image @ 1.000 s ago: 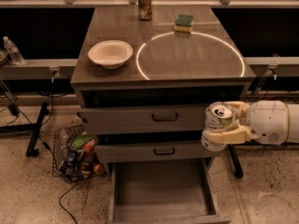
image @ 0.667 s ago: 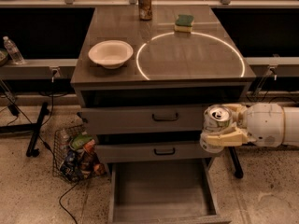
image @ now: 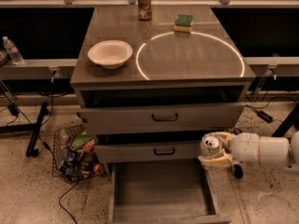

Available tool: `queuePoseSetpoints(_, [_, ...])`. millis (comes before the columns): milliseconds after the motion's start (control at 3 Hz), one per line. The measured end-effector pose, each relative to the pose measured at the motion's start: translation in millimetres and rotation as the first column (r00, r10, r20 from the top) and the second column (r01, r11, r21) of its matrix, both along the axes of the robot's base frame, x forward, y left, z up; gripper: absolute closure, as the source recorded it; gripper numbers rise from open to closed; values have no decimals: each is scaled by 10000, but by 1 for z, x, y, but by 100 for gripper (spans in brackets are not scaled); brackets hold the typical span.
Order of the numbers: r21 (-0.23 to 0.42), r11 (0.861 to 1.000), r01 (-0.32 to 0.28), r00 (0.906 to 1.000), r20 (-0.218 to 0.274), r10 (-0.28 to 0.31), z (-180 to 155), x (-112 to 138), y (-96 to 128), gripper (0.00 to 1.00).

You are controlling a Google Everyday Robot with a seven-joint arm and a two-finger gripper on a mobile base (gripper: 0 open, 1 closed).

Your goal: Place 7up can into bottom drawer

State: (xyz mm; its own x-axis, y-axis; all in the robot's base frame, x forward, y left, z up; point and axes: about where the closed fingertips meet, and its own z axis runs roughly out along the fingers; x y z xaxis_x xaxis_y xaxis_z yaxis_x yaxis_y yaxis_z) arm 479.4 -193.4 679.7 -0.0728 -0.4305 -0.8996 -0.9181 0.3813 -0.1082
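A: At 4 o'clock, what's the gripper [image: 216, 148] doing?
B: Pinching the 7up can [image: 211, 145], silver top twd camera; arm in from 3 o'clock.
A: Bottom drawer [image: 161, 190]?
B: Open at 6 o'clock. Can's above its right edge, not inside.
A: Tabletop [image: 187, 55]?
B: Bowl [image: 110, 53] at 10, sponge [image: 184, 22] and brown can [image: 145, 3] at 12.

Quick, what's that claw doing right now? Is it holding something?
Gripper: closed on the 7up can, near the right edge of the open bottom drawer.
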Motion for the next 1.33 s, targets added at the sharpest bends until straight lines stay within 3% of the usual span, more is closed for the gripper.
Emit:
queuePoseSetpoints(333, [-193,9997,146,9998,-108,-148,-77,15,-23,100])
queuePoseSetpoints(667, [31,9985,547,9953,-803,-543,-157,20,-38,100])
queuePoseSetpoints(1000, [320,9978,582,9921,-1131,-543,-181,15,-34,100])
queuePoseSetpoints(1333, [416,9981,462,9936,-1055,-416,-187,15,-29,100])
